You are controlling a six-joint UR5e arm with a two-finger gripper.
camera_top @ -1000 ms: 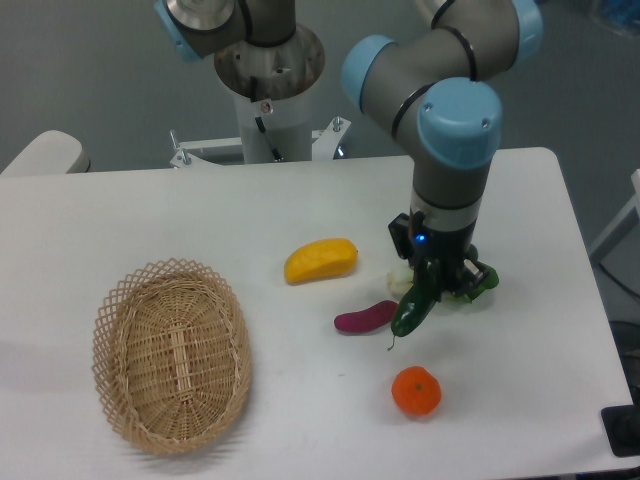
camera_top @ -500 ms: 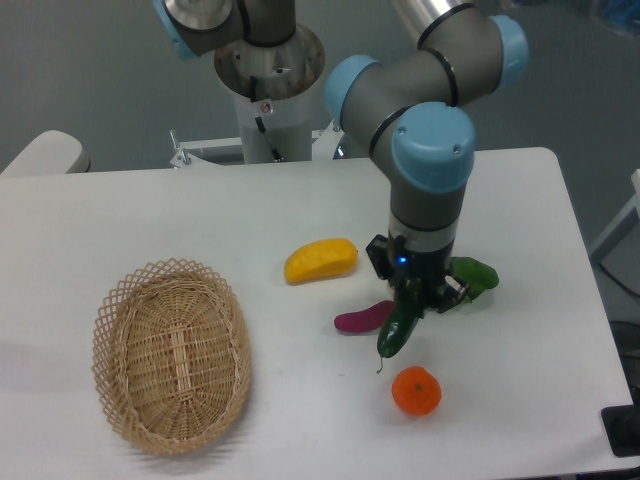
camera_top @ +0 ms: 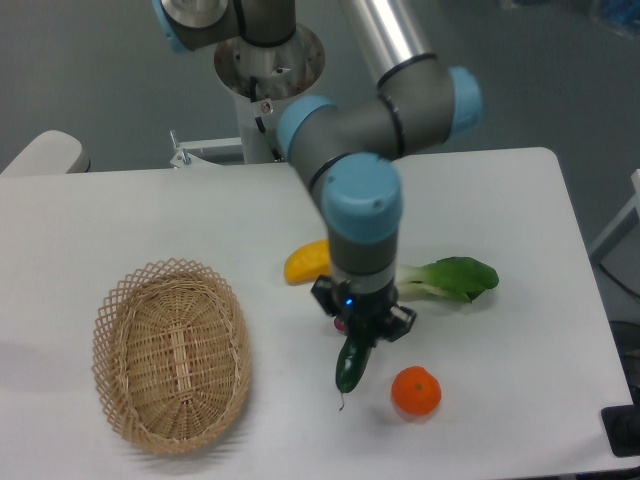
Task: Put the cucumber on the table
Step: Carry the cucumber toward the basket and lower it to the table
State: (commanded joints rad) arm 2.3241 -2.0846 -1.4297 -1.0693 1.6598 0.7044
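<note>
A round, dimpled orange (camera_top: 416, 390) sits low in the frame, right of centre, on the smooth white table (camera_top: 150, 220) with its rounded corners. Just left of it hangs the cucumber (camera_top: 353, 363), slim, dark green and slightly bumpy, tilted with its thin stem tip pointing toward the front; whether the tip touches the surface cannot be told. It is pinched between the two fingers of the gripper (camera_top: 362, 333), which point downward and are closed around it, and the cucumber lies across the tool, sticking out toward the front. A small blue light glows on the gripper's dark body; no writing can be read there. At lower left lies an oval woven wicker basket (camera_top: 171, 354) with an open lattice rim. Behind the gripper, a smooth yellow fruit (camera_top: 305, 261) peeks out to the left of the arm, and a bok choy (camera_top: 445, 279) with a pale stalk and broad green leaf lies to the right. The grey arm (camera_top: 370, 150) with light blue joint caps rises toward the top of the frame.
</note>
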